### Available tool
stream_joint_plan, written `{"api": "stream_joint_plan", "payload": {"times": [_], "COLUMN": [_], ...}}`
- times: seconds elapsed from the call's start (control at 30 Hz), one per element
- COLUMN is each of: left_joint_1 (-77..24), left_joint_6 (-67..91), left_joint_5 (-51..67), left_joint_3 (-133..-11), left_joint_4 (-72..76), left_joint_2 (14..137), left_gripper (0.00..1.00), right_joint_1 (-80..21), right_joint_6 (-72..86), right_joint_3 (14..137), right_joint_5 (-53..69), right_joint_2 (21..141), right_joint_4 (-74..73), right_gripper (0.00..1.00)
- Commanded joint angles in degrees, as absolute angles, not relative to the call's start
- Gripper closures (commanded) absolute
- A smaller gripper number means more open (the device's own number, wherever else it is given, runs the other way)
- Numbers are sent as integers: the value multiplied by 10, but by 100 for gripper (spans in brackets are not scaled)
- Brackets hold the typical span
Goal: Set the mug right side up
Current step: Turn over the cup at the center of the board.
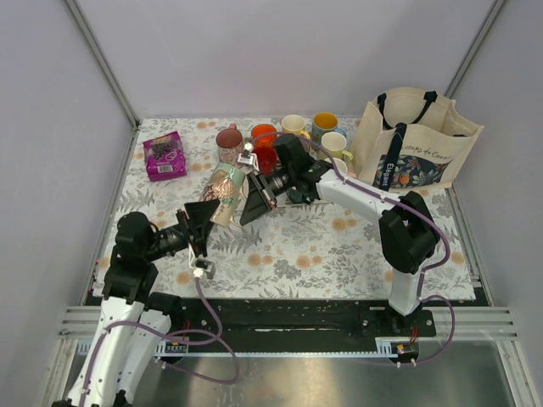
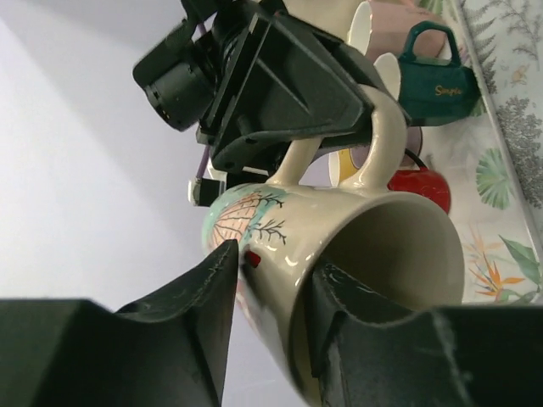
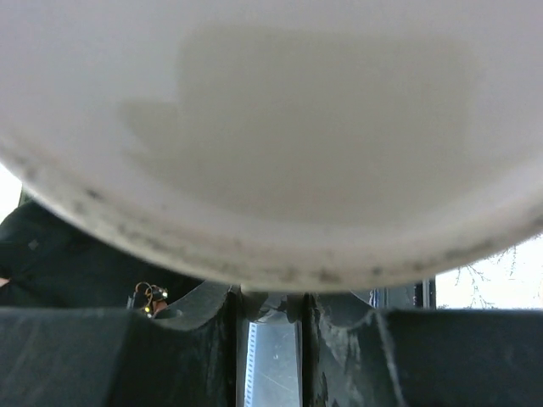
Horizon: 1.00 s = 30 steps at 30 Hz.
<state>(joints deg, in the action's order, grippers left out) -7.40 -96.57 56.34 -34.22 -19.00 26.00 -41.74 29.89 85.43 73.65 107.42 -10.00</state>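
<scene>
The mug (image 1: 222, 190) is cream, with a teal and salmon-pink leaf picture painted on its side. It is held up on its side above the middle-left of the table. Its handle is clamped by the right gripper (image 1: 252, 202). Its rim is straddled by the fingers (image 2: 212, 288) of the left gripper (image 2: 276, 267), one inside and one outside; whether it is squeezed cannot be told. Open room is seen in front of it. Other mugs (image 1: 297, 134) are packed just behind. The table is covered by a flowered cloth (image 1: 339, 246). A purple packet (image 1: 165, 156) and a cloth bag (image 1: 416, 140) are set at the back. White walls (image 1: 297, 51) are seen all around.
</scene>
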Motion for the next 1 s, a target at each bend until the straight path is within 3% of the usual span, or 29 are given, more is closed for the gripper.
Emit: {"api": "stream_joint_plan", "payload": {"times": [0.0,0.1,0.2,0.33,0.47,0.53,0.6,0.77,0.97], "left_joint_1": [-140,-166,-179,-186,-187,-187,-187,-188,-188], "left_joint_6": [-825,-760,-717,-658,-508,-445,-397,-279,-211], "left_joint_5": [374,303,263,255,258,258,266,303,342], "left_joint_3": [-376,-404,-418,-446,-535,-574,-604,-649,-654], "left_joint_4": [-44,-35,-44,-139,-317,-386,-448,-531,-514], "left_joint_2": [314,343,352,345,373,406,433,505,540], "left_gripper": [67,83,99,100,100,100,100,100,100], "right_joint_1": [-417,-416,-406,-380,-342,-338,-338,-347,-409], "right_joint_6": [312,312,312,305,158,3,-129,-321,-436], "right_joint_3": [867,867,867,867,896,924,919,799,693], "right_joint_5": [788,781,748,701,626,546,502,462,394], "right_joint_2": [1042,1043,1039,1021,987,968,937,830,779], "right_joint_4": [-17,-17,-16,-21,-152,-285,-326,-295,-221], "right_gripper": [100,99,66,47,41,41,40,37,31]}}
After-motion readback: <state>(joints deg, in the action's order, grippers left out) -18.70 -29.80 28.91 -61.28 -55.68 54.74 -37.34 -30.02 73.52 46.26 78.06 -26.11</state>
